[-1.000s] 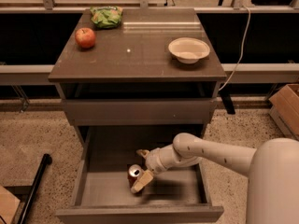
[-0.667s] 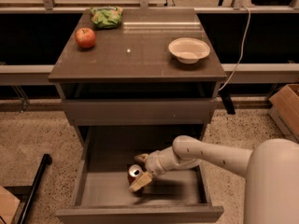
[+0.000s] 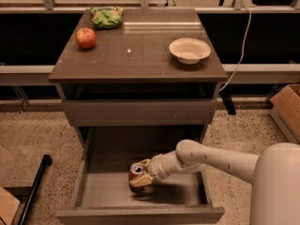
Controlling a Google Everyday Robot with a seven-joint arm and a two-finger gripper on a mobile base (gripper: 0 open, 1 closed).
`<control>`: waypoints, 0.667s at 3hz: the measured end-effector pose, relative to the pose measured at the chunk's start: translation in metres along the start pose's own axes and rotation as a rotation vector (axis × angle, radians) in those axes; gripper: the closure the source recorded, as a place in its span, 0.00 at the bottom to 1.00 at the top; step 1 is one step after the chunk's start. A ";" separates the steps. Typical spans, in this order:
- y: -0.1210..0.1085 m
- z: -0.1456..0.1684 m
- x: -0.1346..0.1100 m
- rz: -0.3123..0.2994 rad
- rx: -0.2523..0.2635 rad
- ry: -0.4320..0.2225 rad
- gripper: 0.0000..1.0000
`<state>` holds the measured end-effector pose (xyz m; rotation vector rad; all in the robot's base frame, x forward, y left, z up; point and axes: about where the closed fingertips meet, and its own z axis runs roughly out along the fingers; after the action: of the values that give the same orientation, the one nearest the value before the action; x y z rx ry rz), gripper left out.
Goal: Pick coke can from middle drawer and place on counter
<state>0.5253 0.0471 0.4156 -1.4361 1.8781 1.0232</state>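
Observation:
The coke can (image 3: 135,173) is red with a silver top and sits in the open middle drawer (image 3: 140,215), near the middle of its floor. My gripper (image 3: 141,173) reaches into the drawer from the right, with one tan finger above the can and one below it. The jaws are closing on the can, which is at or just above the drawer floor. The counter (image 3: 140,55) is the dark top slab of the cabinet above.
On the counter are a red apple (image 3: 86,37) at the back left, a green bag (image 3: 107,17) behind it and a white bowl (image 3: 189,49) at the right. A cardboard box (image 3: 287,110) stands on the floor at the right. A black pole (image 3: 33,185) lies at the left.
My gripper has moved slightly right and down onto the can, and its fingers now straddle it. The can has shifted slightly up and right.

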 end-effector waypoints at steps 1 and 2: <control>0.010 -0.044 -0.037 -0.031 -0.003 -0.022 0.97; 0.046 -0.143 -0.111 -0.123 -0.027 0.009 1.00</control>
<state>0.5135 -0.0061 0.5937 -1.5537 1.7636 0.9884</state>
